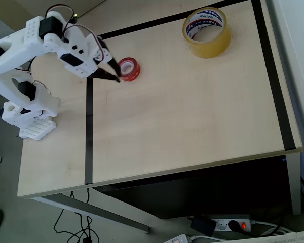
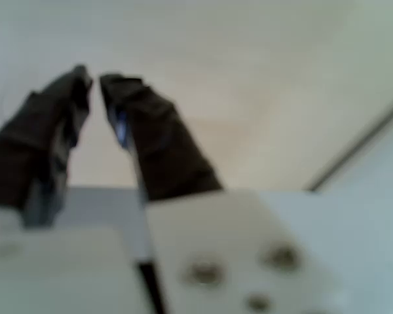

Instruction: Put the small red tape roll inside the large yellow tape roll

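Small red tape roll [image 1: 129,69], glossy ring, gripper [image 1: 114,77] beside

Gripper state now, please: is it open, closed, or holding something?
Gripper: nearly shut, with nothing between the fingertips in the wrist view. In the overhead view its tips sit beside the small red tape roll, not holding it.

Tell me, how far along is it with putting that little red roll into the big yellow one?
Nothing looks done yet. The small red tape roll lies flat on the table, well apart from the large yellow tape roll. In hand: the gripper sits at the red roll's left edge, fingers nearly together, gripping nothing. Left: grasping, carrying, dropping it inside.
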You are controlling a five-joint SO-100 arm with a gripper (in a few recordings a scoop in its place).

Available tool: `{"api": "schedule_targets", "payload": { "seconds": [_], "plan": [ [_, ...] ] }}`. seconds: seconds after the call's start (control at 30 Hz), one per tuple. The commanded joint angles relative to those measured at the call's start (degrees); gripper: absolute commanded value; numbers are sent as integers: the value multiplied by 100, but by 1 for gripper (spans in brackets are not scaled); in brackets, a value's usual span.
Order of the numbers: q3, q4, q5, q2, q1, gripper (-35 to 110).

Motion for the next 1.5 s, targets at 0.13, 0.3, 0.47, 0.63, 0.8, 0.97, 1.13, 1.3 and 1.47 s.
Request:
{"api": "schedule_targets", "payload": {
  "seconds": [0.13, 0.3, 0.47, 0.63, 0.8, 0.97, 1.13, 1.3, 1.47],
  "plan": [
    [-3155, 650, -141, -1441, -70, 0],
    [-5625, 1846, -70, -2953, -211, 0],
    [-5616, 2021, 9, -2786, -105, 0],
    [-4157, 2021, 9, -1679, -53, 0],
    [-2373, 1978, 123, -79, -220, 0],
    [-1028, 1600, 325, 1063, -650, 0],
    [255, 1151, 299, 1661, -1266, 8],
    [914, 879, 281, 1714, -1731, 19],
    [1468, 677, 193, 1635, -1819, 21]
  ]
}}
